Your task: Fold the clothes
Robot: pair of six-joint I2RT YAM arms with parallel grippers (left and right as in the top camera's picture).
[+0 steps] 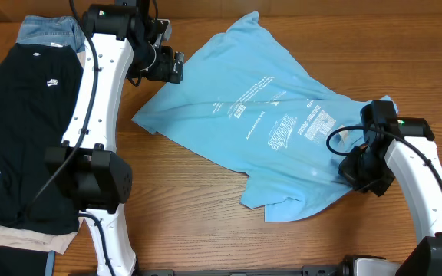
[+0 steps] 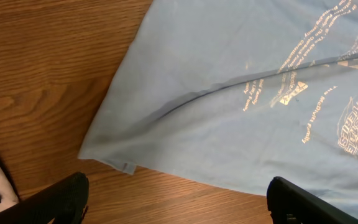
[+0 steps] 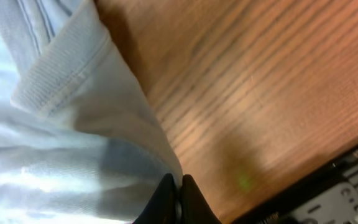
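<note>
While the shirt (image 1: 267, 123) lies rumpled on the desk (image 1: 206, 207), the right claw (image 3: 179, 198) is pinched tight on its right edge, by the ribbed collar, probably to anchor it. The left claw (image 2: 179, 200) hangs wide open and empty just above the shirt's left corner, looking ready to grab and spread.

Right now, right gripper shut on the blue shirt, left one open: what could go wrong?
1. The right gripper pinches only a thin edge of the T-shirt near its ribbed band; it may slip on a pull.
2. The left gripper hangs open over the hem corner, holding nothing; a one-sided pull may bunch the wrinkled fabric.
</note>
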